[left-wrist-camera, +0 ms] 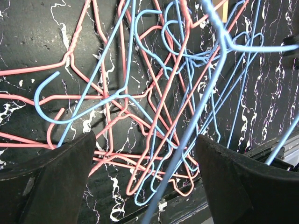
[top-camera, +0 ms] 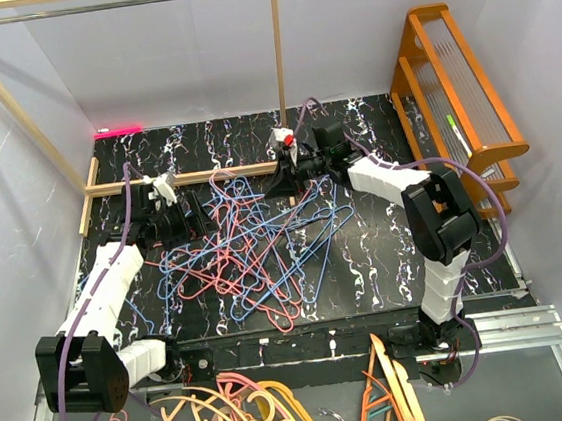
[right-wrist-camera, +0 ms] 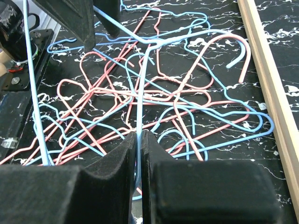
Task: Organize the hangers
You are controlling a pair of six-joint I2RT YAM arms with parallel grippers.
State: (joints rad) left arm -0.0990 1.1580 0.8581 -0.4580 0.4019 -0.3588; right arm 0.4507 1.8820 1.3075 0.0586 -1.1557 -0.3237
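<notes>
Thick hangers (top-camera: pixel 401 394) nearest, wooden rack (top-camera: pixel 479 84) beyond tangled wire hangers (top-camera: pixel 255 248)

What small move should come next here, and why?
Probably close the left hand: it is open with the raised blue hanger passing between its fingers, while the right hand pinches the same wire.

Top camera: high, behind my bases, facing down and forward. Far enough back to take in whole table (top-camera: pixel 387 260), both arms, hanger tangle (top-camera: pixel 255 248).

Left wrist camera: close over tangle, looking steeply down between my left fingers (left-wrist-camera: pixel 51 186).

Right wrist camera: low and near, looking along tabletop over my right fingers (right-wrist-camera: pixel 112 182). Wooden rail (right-wrist-camera: pixel 268 84) at right edge.

All three views share tangle. Raised blue hanger (right-wrist-camera: pixel 142 93) crosses both wrist views close up.
</notes>
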